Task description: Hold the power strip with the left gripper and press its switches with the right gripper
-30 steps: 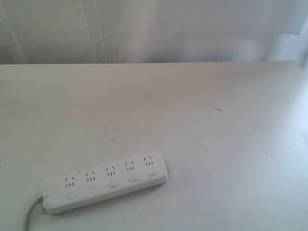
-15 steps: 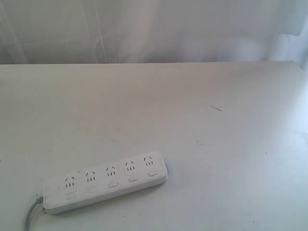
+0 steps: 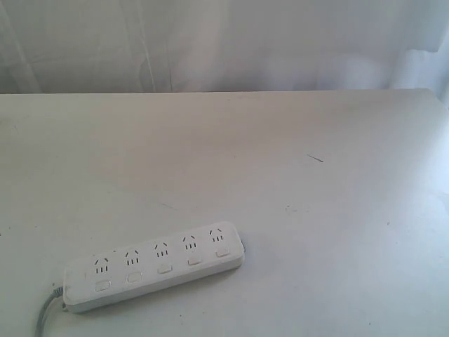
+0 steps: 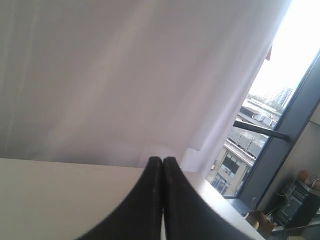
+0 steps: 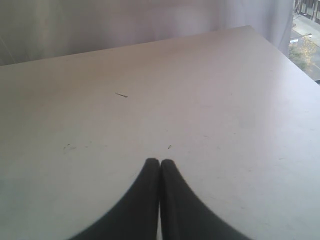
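The power strip [image 3: 154,267] is lying flat on the table [image 3: 295,133]
The left gripper [image 4: 162,161] and the right gripper [image 5: 159,162] are both sitting fully closed — gripping nothing.

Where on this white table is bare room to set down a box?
Nearly all the white table is bare: the wide patch from the long white plastic power strip to the far edge by the white curtain, and the whole right half past the strip's rounded end. Only the near left corner is occupied, by the strip and its grey cord.
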